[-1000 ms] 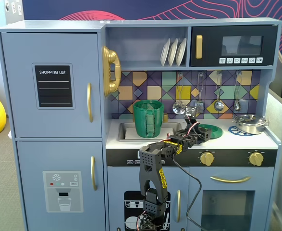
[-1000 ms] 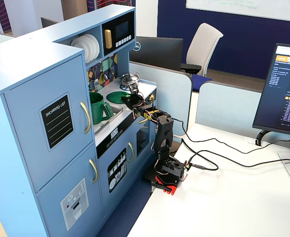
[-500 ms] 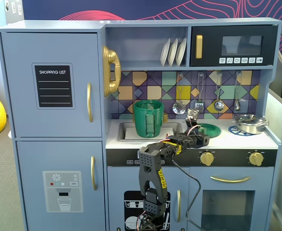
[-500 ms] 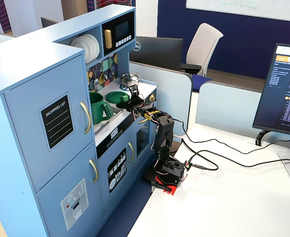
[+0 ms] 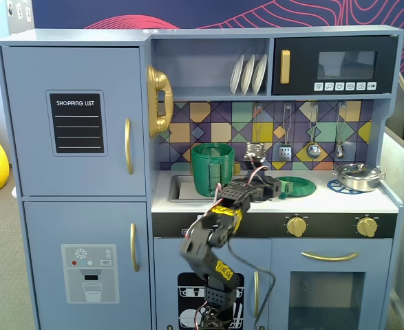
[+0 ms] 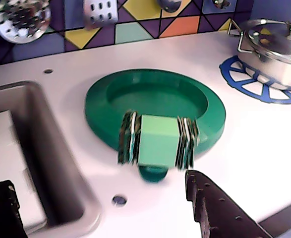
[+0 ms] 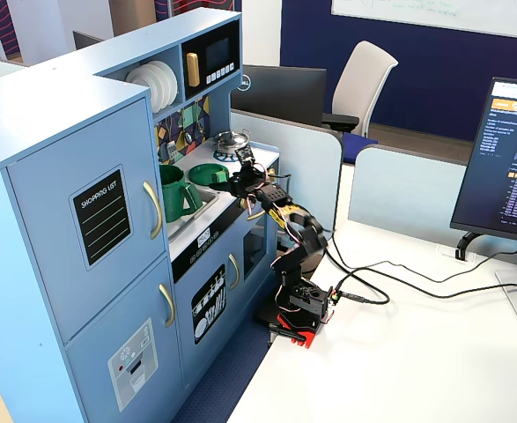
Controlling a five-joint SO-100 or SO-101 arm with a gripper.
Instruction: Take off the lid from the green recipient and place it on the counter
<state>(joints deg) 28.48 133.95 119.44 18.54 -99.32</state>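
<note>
Fingers of the end effector stand spread wide apart in the wrist view, released and holding nothing, one dark tip at each lower corner. Just beyond them the lid lies flat on the white tabletop, rim up, its light green tab facing the camera. A grey sink sits just left of the lid in that view, and a silver pot rests on a blue burner ring to the right. In a fixed view the green container stands upright in the sink, open-topped, apart from the lid, with the arm reaching up from below.
</note>
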